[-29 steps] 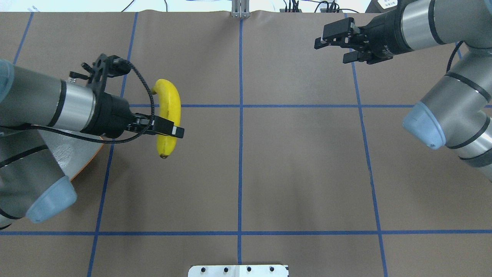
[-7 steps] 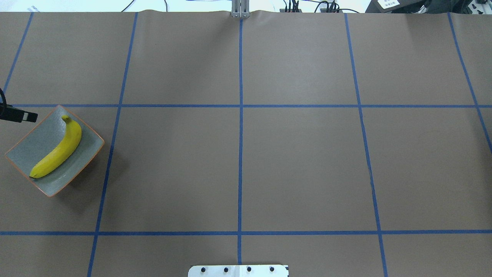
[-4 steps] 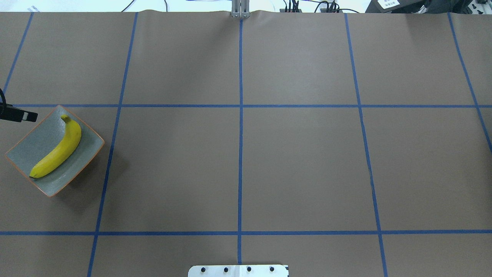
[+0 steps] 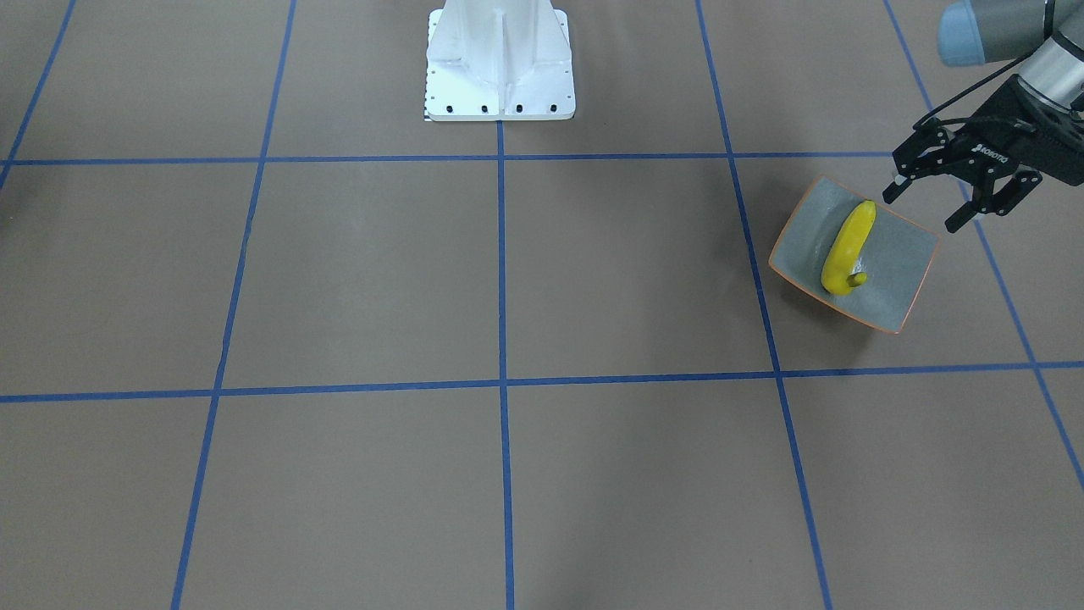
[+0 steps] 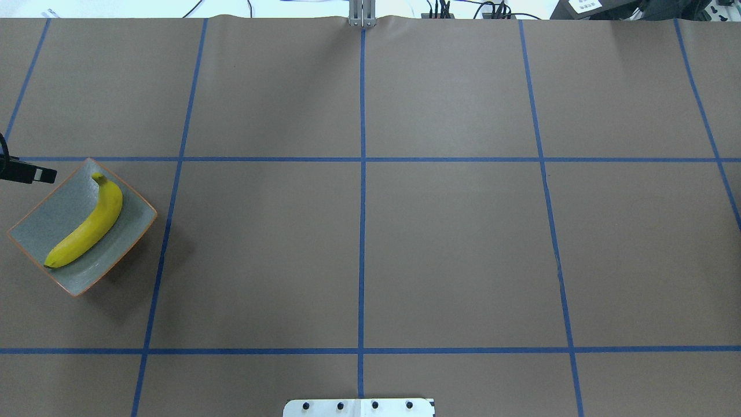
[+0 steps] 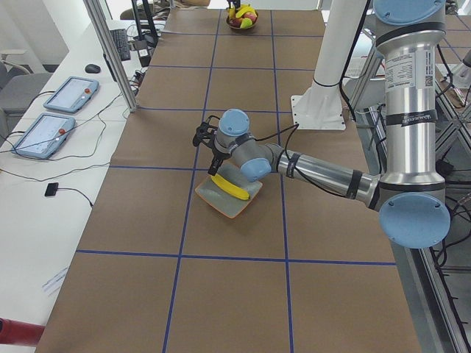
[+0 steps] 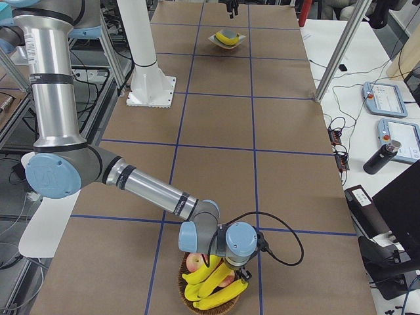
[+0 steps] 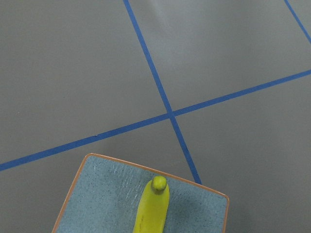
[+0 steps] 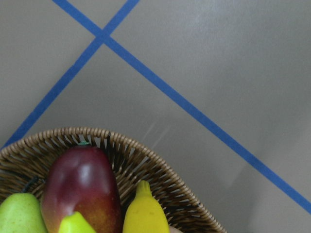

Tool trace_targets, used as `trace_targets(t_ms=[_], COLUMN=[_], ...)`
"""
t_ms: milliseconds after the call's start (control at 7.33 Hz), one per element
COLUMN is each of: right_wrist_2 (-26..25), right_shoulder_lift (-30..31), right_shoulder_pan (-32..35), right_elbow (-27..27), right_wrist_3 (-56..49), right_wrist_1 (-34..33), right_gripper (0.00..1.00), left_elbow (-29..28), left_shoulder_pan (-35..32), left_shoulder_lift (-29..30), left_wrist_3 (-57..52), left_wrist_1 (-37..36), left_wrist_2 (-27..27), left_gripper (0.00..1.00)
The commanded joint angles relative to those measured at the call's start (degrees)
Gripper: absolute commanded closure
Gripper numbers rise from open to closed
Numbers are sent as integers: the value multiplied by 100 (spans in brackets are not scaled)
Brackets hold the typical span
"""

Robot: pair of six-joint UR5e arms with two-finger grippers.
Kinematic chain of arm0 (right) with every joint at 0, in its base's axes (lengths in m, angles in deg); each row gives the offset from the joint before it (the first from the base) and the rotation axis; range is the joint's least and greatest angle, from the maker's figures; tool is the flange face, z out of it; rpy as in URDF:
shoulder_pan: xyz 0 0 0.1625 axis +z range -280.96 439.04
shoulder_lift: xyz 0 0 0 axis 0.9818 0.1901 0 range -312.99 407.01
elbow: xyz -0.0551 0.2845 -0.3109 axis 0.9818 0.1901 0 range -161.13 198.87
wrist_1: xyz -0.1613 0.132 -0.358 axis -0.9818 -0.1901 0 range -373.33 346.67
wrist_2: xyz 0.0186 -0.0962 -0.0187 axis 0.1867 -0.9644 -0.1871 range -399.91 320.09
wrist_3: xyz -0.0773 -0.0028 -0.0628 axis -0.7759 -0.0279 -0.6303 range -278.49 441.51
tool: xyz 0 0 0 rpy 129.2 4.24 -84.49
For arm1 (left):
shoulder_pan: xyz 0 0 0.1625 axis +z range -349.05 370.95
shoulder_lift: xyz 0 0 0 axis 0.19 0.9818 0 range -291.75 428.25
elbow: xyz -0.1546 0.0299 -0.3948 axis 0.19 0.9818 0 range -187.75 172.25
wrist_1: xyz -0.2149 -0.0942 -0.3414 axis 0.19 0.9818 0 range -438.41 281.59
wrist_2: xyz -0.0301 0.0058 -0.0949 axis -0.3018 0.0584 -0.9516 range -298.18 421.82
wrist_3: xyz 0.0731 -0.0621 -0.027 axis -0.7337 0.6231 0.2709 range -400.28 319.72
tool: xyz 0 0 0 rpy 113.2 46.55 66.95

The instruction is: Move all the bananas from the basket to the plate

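Note:
One yellow banana (image 4: 848,247) lies along the grey-green plate (image 4: 899,264) with the orange rim. My left gripper (image 4: 921,210) hangs open and empty just beside the plate's edge; only one of its fingertips (image 5: 36,174) shows in the overhead view, next to the plate (image 5: 55,217) and banana (image 5: 87,229). The left wrist view looks down on the banana's stem end (image 8: 154,204). Far off, my right gripper (image 7: 237,269) is down at the wicker basket (image 7: 190,292) among its bananas (image 7: 209,283); I cannot tell whether it is open or shut.
The basket (image 9: 146,162) also holds a dark red fruit (image 9: 82,184) and a green pear (image 9: 19,216) beside a banana (image 9: 143,213). A white post's foot stands at mid-table. Blue tape lines cross the brown table cover.
Four seconds ago my left gripper held the banana in the air; now it lies on the plate and the gripper is open. The right arm left the overhead view. Nothing in the overhead view moved in the last second.

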Motion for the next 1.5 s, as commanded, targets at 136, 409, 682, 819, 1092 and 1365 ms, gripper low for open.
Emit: trace_targets(t_ms=[136, 409, 682, 819, 1092, 1365], right_wrist_2=[-12, -21, -3, -12, -99, -100], right_shoulder_lift=[65, 3, 12, 12, -267, -847], right_shoulder_pan=[0, 0, 44, 192, 395, 518], right_elbow=[-61, -166, -360, -447, -955, -1212], right_wrist_3=[-31, -14, 30, 74, 109, 780], right_wrist_1=[-5, -22, -84, -93, -1070, -1875], right_gripper=[87, 100, 100, 100, 100, 100], left_elbow=[38, 47, 47, 47, 39, 47], left_shoulder_pan=[-9, -18, -18, -18, -9, 0], left_shoulder_lift=[-5, -14, -14, -23, -23, -23], left_wrist_3=[0, 0, 0, 0, 0, 9], left_wrist_1=[9, 9, 9, 9, 0, 0], left_wrist_2=[0, 0, -9, -17, -9, -17], left_gripper=[0, 0, 0, 0, 0, 0])
